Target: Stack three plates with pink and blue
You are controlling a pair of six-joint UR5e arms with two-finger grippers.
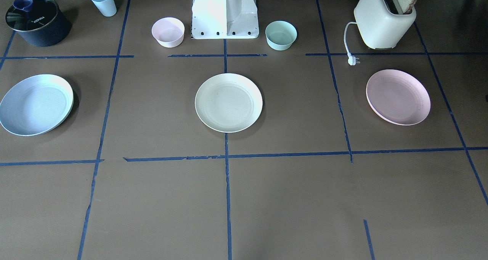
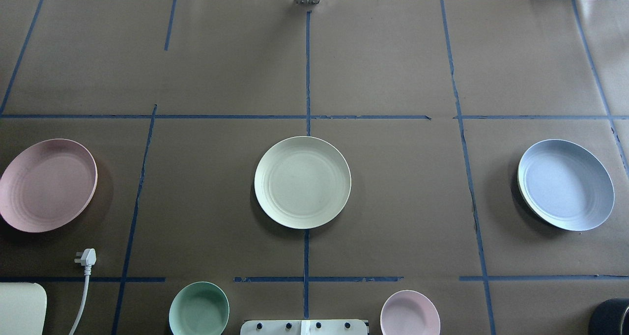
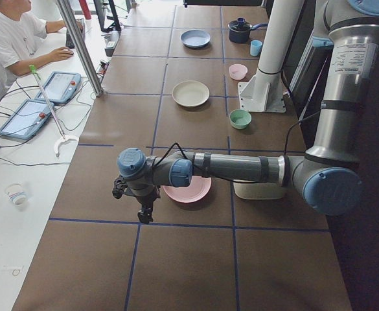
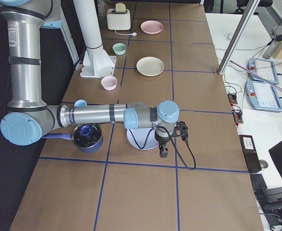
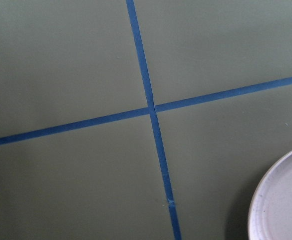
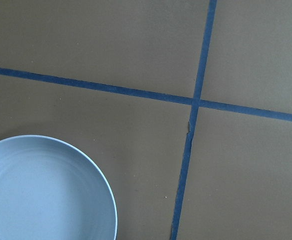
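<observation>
As none touch (unstacked), the cream plate [image 2: 302, 181] separates pink [image 2: 48, 185] and blue [image 2: 566, 184].

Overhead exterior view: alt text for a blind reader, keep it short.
Three separate plates lie in a row across a brown table gridded with blue tape: pink plate at left, cream plate in the centre, blue plate at right, none stacked. Along the bottom edge sit a mint bowl, a small pink bowl and a white plug.
</observation>
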